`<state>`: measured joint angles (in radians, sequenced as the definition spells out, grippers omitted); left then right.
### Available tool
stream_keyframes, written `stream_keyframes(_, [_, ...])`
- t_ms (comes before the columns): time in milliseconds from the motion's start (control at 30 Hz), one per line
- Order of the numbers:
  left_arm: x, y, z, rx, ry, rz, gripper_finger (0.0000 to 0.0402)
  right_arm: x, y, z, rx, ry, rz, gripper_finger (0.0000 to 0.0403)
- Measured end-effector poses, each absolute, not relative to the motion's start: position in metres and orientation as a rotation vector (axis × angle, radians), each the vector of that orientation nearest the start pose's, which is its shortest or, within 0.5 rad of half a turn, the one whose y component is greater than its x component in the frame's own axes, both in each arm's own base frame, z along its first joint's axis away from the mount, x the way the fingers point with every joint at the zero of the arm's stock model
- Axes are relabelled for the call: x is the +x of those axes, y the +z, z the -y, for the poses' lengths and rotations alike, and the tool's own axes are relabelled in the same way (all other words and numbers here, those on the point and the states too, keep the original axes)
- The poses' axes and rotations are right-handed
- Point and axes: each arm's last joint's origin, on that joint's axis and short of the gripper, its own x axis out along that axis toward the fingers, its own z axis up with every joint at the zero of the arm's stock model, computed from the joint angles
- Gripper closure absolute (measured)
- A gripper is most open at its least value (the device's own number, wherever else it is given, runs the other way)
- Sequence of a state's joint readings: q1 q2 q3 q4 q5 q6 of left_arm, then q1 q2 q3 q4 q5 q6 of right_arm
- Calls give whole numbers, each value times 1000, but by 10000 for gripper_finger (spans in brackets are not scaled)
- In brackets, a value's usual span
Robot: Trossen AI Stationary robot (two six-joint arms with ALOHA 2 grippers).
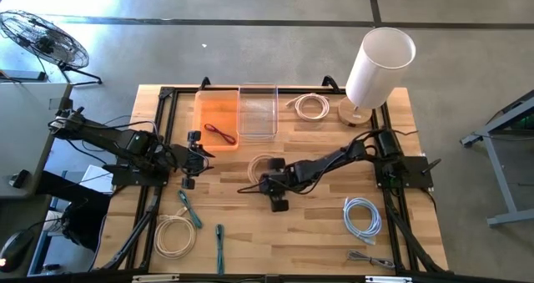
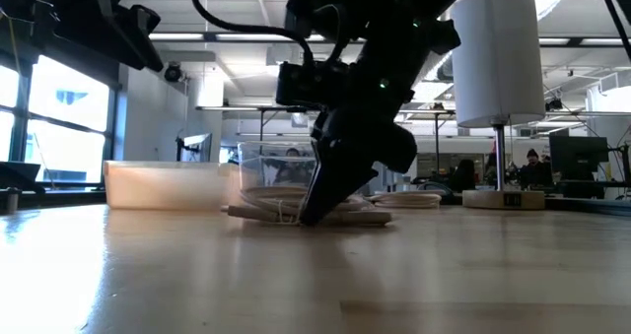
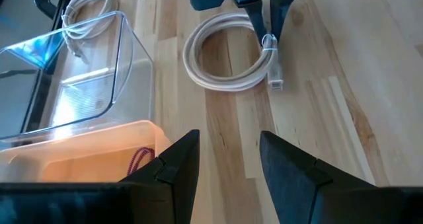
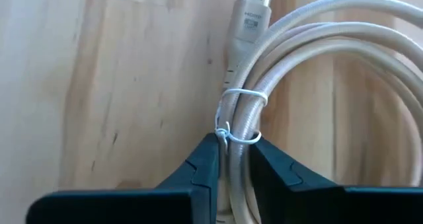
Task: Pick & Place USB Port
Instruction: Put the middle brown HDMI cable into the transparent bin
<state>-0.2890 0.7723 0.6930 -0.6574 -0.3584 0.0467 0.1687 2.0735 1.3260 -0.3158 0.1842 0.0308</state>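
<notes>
From above, the right hand (image 1: pixel 265 181) reaches to the middle of the tabletop (image 1: pixel 317 233), down at the coiled beige cable (image 1: pixel 264 164), while the left hand (image 1: pixel 197 156) waits beside the orange bin (image 1: pixel 217 116). The left wrist view shows the left hand's fingers (image 3: pixel 175 168) partly open. In the right wrist view, the right hand's fingers (image 4: pixel 201 168) sit narrow around the cable's tied bundle.

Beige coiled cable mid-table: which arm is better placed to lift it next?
Right. The right gripper already straddles the beige cable at its tie, while the left gripper hangs open by the orange bin.
</notes>
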Motion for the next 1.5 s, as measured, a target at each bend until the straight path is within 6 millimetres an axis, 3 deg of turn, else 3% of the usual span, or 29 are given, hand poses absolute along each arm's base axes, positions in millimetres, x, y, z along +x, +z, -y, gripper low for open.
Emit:
stream_keyframes(133, [148, 263, 33, 281, 49, -707, 248, 415, 148, -78, -230, -100, -1038, 351])
stream_keyframes(333, [148, 263, 34, 276, 42, -710, 248, 428, 209, -101, -356, -151, -957, 351])
stream_keyframes(433, [148, 263, 34, 277, 43, -711, 248, 436, 240, -102, -417, -185, -901, 351])
stream_keyframes(567, [148, 263, 34, 285, 40, -713, 248, 448, 277, -76, -411, -263, -829, 351])
stream_keyframes(700, [147, 262, 33, 291, 38, -727, 248, 458, 303, -28, -325, -338, -771, 351])
stream_keyframes(933, [145, 259, 33, 305, 36, -767, 248, 458, 307, 60, -71, -416, -756, 351])
stream_keyframes(1067, [145, 259, 33, 302, 28, -768, 248, 451, 298, 91, 71, -437, -783, 351])
stream_keyframes(1267, [144, 258, 33, 303, 21, -772, 248, 449, 295, 104, 126, -392, -780, 337])
stream_keyframes(1500, [144, 258, 33, 304, 21, -773, 248, 450, 296, 97, 55, -486, -773, 191])
